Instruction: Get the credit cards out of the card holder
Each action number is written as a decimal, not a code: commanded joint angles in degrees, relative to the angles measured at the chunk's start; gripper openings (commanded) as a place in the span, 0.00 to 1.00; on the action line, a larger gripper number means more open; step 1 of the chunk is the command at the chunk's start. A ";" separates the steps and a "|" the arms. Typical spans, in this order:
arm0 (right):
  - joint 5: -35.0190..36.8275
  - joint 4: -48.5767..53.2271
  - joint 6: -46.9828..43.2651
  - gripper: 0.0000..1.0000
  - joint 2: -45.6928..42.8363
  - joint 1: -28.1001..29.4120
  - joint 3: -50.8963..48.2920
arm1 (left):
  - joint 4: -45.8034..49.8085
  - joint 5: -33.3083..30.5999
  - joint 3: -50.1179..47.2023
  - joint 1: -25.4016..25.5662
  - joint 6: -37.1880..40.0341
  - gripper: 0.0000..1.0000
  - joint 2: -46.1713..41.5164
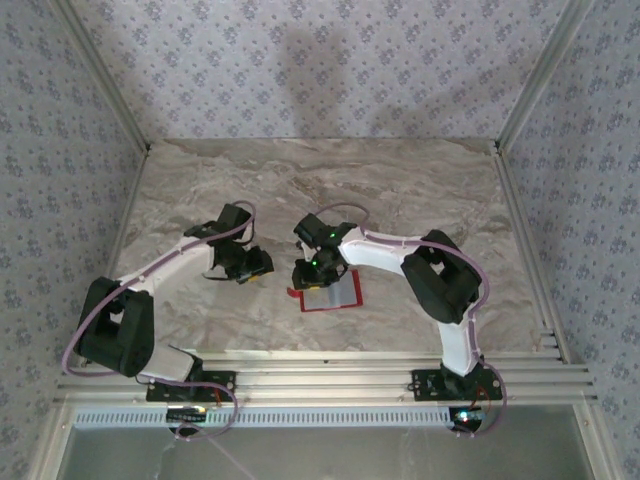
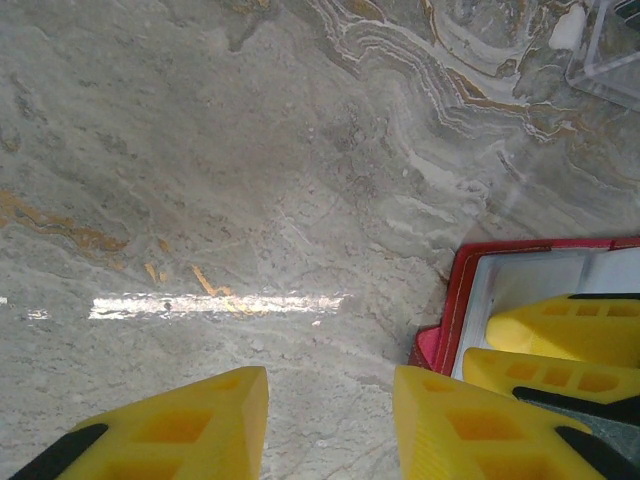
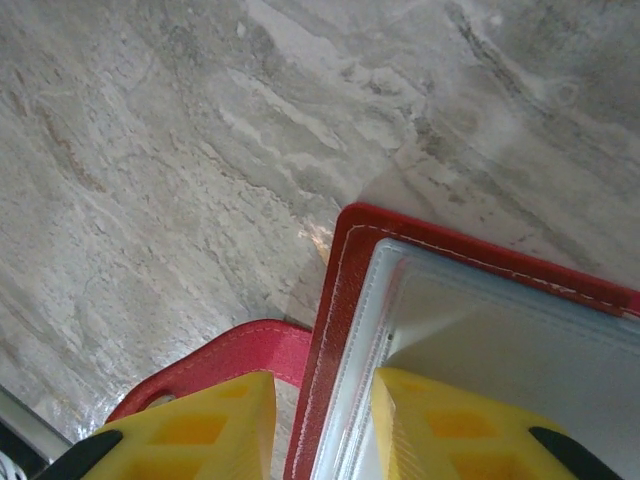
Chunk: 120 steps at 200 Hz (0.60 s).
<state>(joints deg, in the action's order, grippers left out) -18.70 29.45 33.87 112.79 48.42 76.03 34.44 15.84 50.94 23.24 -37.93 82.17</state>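
The red card holder (image 1: 338, 297) lies open and flat on the marble table, its clear pocket (image 3: 500, 340) facing up and its little side tab (image 3: 225, 355) pointing left. A pale whitish surface shows through the pocket; I cannot make out the credit cards as separate things. My right gripper (image 3: 322, 385) points down at the holder's left edge (image 3: 335, 330), open. One of its fingers is over the tab, the other on the pocket (image 1: 312, 278). My left gripper (image 2: 330, 385) hovers open over bare table just left of the holder (image 2: 458, 300), holding nothing (image 1: 250, 268).
A faint clear plastic rectangle (image 2: 612, 58) lies on the table beyond the holder. Wallpapered walls (image 1: 60, 150) close in the table on three sides. Aluminium rails (image 1: 330, 375) run along the near edge by the arm bases.
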 commanded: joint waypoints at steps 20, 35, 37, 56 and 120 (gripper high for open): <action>4.88 7.18 -0.54 0.35 -0.37 0.88 0.46 | 0.02 1.13 0.32 -0.27 1.11 0.39 -0.61; 5.85 8.15 -0.73 0.35 -0.72 1.07 0.70 | 0.00 1.24 0.52 -0.26 1.11 0.39 -0.48; 6.04 8.23 -0.67 0.35 -0.73 1.13 0.72 | 0.01 1.29 0.55 -0.23 1.13 0.39 -0.44; 7.47 9.32 -0.87 0.35 -1.25 1.23 0.95 | -0.01 1.30 0.65 -0.25 1.19 0.39 -0.35; 17.54 16.65 -2.13 0.37 -1.26 2.75 3.63 | -0.08 1.58 0.92 -0.30 1.16 0.39 -0.09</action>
<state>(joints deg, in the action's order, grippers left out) -8.56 39.05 33.15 112.09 50.26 77.97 34.44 16.12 50.94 23.24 -37.93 82.17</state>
